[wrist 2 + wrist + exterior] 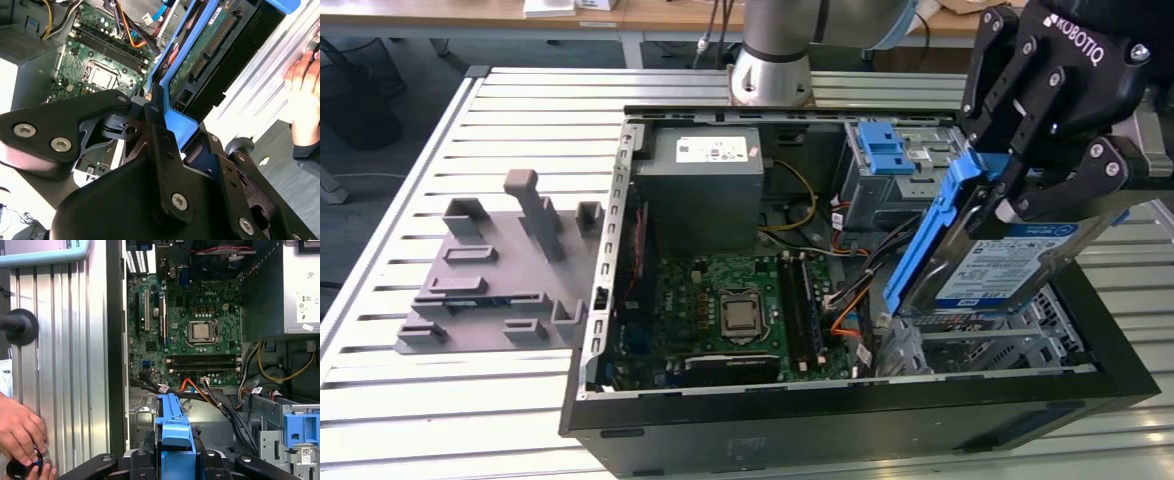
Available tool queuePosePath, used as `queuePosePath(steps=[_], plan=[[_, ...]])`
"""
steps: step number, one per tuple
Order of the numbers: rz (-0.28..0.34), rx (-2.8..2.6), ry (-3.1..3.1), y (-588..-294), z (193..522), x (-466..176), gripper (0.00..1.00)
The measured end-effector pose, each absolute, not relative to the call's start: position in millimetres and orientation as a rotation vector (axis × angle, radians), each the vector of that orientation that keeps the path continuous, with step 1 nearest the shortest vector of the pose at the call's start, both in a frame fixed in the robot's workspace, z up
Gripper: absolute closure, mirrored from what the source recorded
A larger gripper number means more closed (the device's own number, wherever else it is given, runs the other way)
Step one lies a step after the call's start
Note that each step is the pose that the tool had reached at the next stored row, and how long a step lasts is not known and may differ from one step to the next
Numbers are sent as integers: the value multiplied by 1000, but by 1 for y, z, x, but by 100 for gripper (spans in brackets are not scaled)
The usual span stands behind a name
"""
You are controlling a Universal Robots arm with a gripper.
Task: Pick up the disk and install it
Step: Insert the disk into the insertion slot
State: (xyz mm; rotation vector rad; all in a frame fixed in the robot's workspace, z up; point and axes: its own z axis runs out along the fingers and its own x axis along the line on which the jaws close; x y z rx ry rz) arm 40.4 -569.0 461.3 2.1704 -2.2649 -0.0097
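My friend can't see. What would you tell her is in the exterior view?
The gripper holds the disk tilted over the open computer case. Inside are a green motherboard and a grey power supply; a grey fixture sits on the table at the exterior view's left.

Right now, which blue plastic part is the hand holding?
The carrier around the disk, tilted over the case; the drive cage's blue latch sits inside it, apart from the hand.

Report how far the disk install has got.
Done: the disk is picked up, and the gripper is shut on its blue carrier. In hand: the disk hangs tilted over the open computer case, at the exterior view's right, above the metal bay frame. Left: it is not yet seated in any bay.
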Motion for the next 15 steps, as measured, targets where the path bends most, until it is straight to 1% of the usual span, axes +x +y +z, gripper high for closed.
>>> queuePosePath(steps=[15], plan=[[-10,2170,-2265,-569,455,60,64]])
